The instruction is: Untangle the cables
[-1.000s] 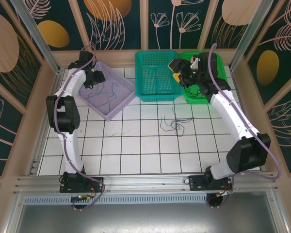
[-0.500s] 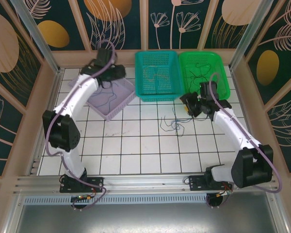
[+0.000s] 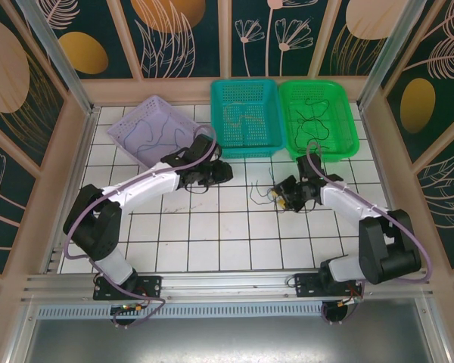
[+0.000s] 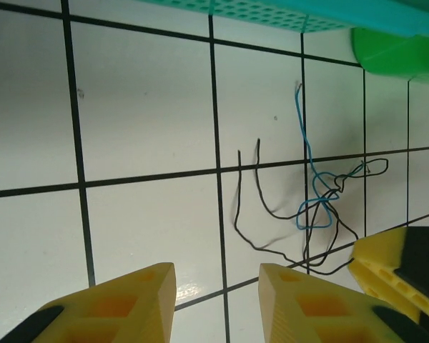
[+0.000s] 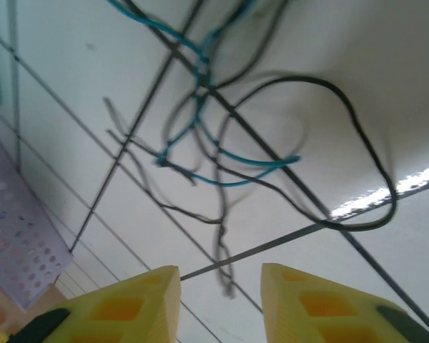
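We find 3 baskets along the far side of the table. The left basket is set askew, the middle basket is to its right, and the right basket lies just beside that one. Loose cables lie in each of the 3. On the table, in front of the gap between the middle and right baskets, lies a tangle of cables. The left gripper is near it on the left, and the right gripper is just beside it on the right.

The right end effector shows at the bottom edge, its yellow fingers apart with the end of a dark cable between them. Across the upper centre the cables lie tangled, blue crossing black, with one black loop sweeping right. A lilac basket sits lower left.
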`<state>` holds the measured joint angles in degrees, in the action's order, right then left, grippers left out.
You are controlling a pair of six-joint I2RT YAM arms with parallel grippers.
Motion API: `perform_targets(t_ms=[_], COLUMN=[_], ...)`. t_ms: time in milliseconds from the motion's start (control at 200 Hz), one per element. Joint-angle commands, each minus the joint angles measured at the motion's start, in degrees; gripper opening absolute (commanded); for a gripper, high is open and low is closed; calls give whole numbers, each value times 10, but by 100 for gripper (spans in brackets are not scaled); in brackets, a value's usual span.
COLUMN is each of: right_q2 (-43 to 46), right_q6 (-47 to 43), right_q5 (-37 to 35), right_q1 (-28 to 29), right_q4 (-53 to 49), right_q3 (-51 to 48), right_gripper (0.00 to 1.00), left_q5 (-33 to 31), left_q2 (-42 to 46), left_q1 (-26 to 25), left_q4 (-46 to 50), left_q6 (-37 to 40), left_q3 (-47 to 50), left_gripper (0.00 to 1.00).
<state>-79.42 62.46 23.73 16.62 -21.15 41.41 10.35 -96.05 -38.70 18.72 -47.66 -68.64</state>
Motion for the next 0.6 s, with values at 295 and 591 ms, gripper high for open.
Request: perform_targets(t_ms=[295,591], right_q2=[31,97], right_q6=[-103,-179], right_q5=[-42,12], right_q1=[54,92], right_q4=[-47,-39], right_q3=[111,238], right_gripper=[0,0], left_q5=[-4,-158], left_q2=[25,75], left_q1=[-4,1], left_q4=[-48,23], left_q6=[-18,-13], left_q3=[-11,-89], left_gripper=[41,62])
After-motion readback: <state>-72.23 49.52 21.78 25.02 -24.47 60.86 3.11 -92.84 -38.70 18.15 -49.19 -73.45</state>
